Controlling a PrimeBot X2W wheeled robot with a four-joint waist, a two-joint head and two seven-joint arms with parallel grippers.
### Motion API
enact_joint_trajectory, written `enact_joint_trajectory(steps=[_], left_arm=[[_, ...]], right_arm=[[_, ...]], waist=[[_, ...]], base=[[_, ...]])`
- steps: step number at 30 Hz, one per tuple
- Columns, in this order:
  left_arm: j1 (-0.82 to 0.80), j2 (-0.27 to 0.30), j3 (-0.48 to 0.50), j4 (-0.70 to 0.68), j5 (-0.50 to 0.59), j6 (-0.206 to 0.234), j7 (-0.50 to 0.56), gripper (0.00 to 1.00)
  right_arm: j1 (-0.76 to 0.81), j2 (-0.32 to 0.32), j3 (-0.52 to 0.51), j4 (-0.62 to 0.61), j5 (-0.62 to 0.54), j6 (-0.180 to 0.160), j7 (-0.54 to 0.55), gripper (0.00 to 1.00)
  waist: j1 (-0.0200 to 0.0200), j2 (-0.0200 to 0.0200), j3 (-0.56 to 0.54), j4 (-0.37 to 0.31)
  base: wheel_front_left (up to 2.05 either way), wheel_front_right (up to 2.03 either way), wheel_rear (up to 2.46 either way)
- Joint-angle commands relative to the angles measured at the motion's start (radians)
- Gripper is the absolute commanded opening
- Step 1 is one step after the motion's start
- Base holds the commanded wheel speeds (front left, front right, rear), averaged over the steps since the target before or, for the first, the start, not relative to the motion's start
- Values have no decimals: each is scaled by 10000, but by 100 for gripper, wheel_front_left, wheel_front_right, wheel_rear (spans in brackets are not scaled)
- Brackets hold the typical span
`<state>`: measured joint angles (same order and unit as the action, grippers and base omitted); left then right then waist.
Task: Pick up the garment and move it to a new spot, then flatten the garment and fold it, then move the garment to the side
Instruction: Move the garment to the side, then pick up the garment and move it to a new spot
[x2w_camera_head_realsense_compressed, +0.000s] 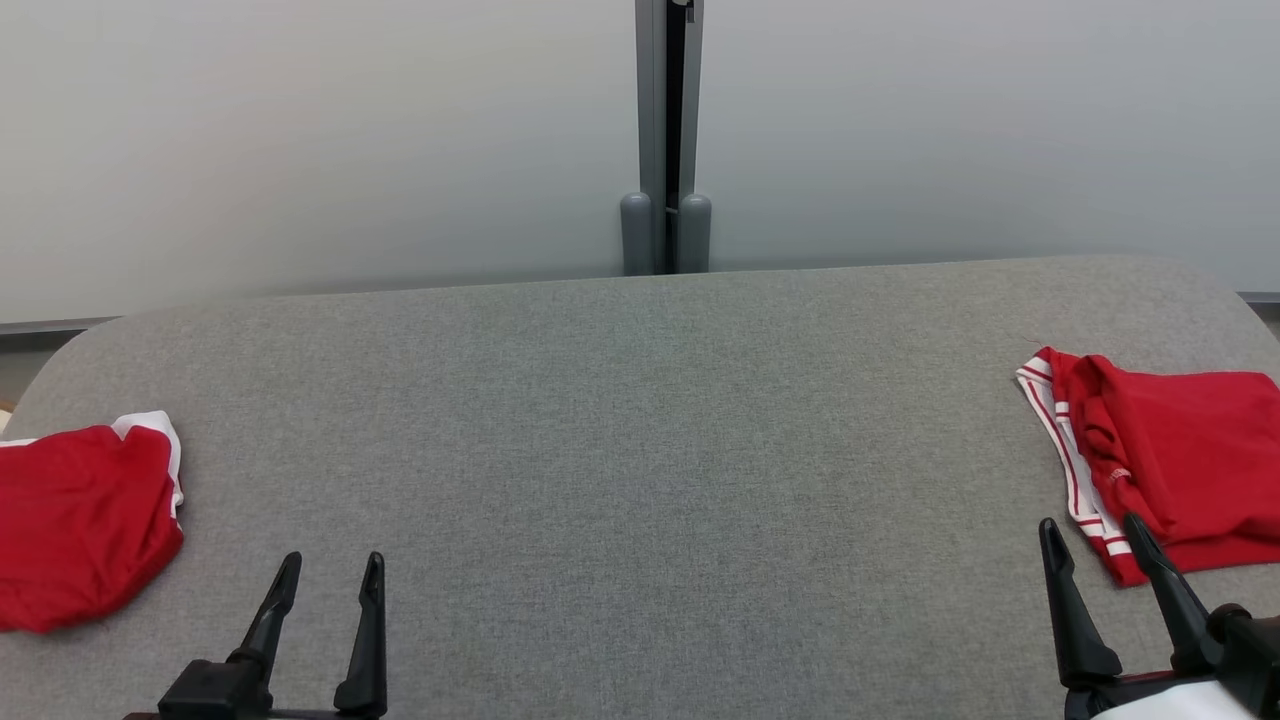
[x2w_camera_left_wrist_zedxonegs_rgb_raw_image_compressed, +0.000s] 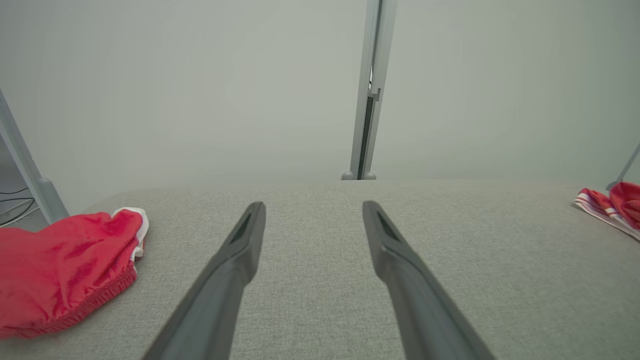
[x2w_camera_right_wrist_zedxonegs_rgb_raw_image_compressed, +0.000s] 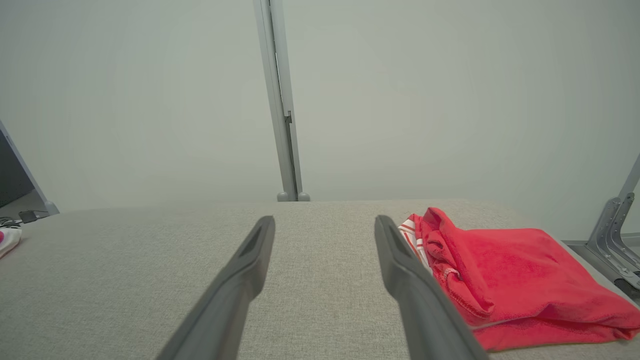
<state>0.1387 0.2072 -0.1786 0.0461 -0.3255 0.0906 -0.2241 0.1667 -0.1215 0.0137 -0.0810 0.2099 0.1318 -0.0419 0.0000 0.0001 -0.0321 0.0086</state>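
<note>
**Currently: two items laid out, nothing held**

Item 1, my left fingers (x2w_camera_head_realsense_compressed: 372, 580): spread wide, empty, near the front edge of the grey bench (x2w_camera_head_realsense_compressed: 640, 450).
Item 2, my right fingers (x2w_camera_head_realsense_compressed: 1056, 552): spread wide, empty, just beside the striped red garment (x2w_camera_head_realsense_compressed: 1190, 450); I cannot tell whether they touch it.
Item 3, striped red garment: loosely bunched, white-striped trim, at the bench's right edge.
Item 4, plain red garment (x2w_camera_head_realsense_compressed: 80, 520): white edging, at the bench's left edge, well apart from item 3.

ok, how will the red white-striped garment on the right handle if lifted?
Likely floppy: the red garment with white striped trim lies in soft rumpled folds. Pinching one layer probably unfolds it. Looks thin, so light.
</note>
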Motion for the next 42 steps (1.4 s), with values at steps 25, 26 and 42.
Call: enact_joint_trajectory(steps=[25,26,42], left_arm=[[-289,103,138,-270,-464,143,150,100],[-311,107,173,-269,-486,142,133,100],[-419,422,709,-277,-782,121,-133,100]], right_arm=[[194,58,-264,-469,-111,-22,166,100],[211,66,-248,-515,-125,-22,181,100],[236,152,134,-1060,-204,-17,559,100]], waist=[[0,-1,155,637],[0,-1,148,789],[0,-1,55,3092]], base=[[0,0,0],[0,0,0],[0,0,0]])
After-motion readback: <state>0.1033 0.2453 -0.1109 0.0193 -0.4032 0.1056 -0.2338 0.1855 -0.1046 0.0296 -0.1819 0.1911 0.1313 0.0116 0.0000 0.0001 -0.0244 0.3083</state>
